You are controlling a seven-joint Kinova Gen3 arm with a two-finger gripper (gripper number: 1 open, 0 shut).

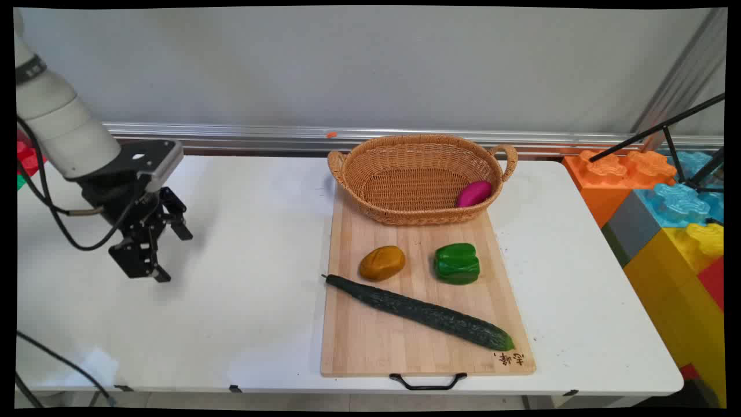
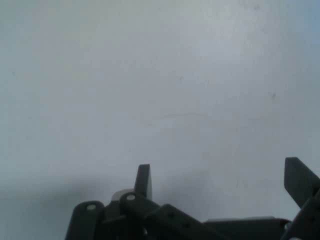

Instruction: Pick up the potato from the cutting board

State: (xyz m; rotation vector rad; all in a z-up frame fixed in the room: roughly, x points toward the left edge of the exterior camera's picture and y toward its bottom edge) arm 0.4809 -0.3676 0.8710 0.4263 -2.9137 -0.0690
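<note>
Main view shows the gripper hovering over bare table at left, fingers apart, holding nothing. Well right, a cutting board carries 1 cucumber, potato, pepper and basket.

White table with a wooden cutting board flat on its right half.
</note>
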